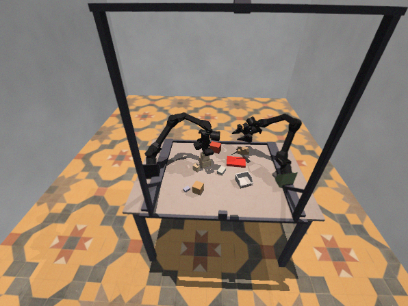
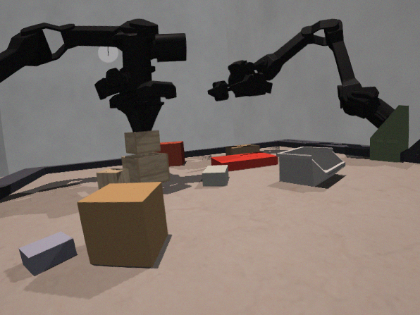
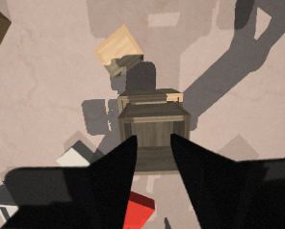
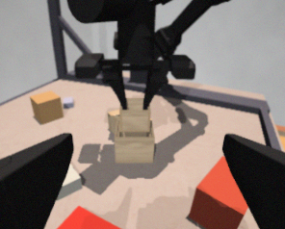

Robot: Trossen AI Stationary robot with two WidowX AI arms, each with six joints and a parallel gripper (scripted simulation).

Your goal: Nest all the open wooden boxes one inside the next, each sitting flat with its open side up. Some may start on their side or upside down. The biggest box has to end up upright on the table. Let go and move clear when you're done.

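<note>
Top: L end effector (image 1: 205, 153) (image 2: 142, 130) (image 3: 154, 139) (image 4: 136, 107) over far-L-of-ctr part of desk (image 1: 205, 205) (image 2: 282, 242) (image 3: 48, 72) (image 4: 29, 130). Sm. wooden box (image 1: 205, 157) (image 2: 141, 141) (image 3: 151, 163) (image 4: 135, 120) under it, above lg. wooden box (image 1: 205, 164) (image 2: 146, 168) (image 3: 144, 93) (image 4: 134, 151). Third wooden box (image 1: 196, 167) (image 2: 109, 178) (image 3: 117, 48) (image 4: 114, 118) near lg. one. R end effector (image 1: 237, 135) (image 2: 211, 91) (image 4: 149, 137) up in air, fingers apart. Gray tray (image 1: 239, 182) (image 2: 296, 170) and flat red block (image 1: 236, 161) (image 2: 243, 161) (image 4: 89, 221) on desk.

Ext.: L end effector gripping sm. box, tips down at its top. Box approx. level, right at lg. box's rim ht.; contact can't tell. Third box just beside lg. one, partly hidden by orange cube (image 1: 198, 187) (image 2: 121, 225) (image 4: 46, 107). Lavender block (image 1: 186, 189) (image 2: 49, 251) (image 4: 68, 102) near cube.

L wrist: looks into sm. box, open side up; fingertips apart at opening. Lg. box's rim shows past it. Third box apart from both, tilted in view; its open side unclear.

R wrist: own fingers wide apart, nothing btwn. Lg. box open side up on desk, sm. box at its opening, not nested flat. Red block (image 1: 215, 147) (image 2: 173, 153) (image 4: 219, 197) nearer cam., R side of view; white block (image 1: 221, 170) (image 2: 215, 176) (image 3: 74, 156) (image 4: 71, 183) L side, partly hidden.
</note>
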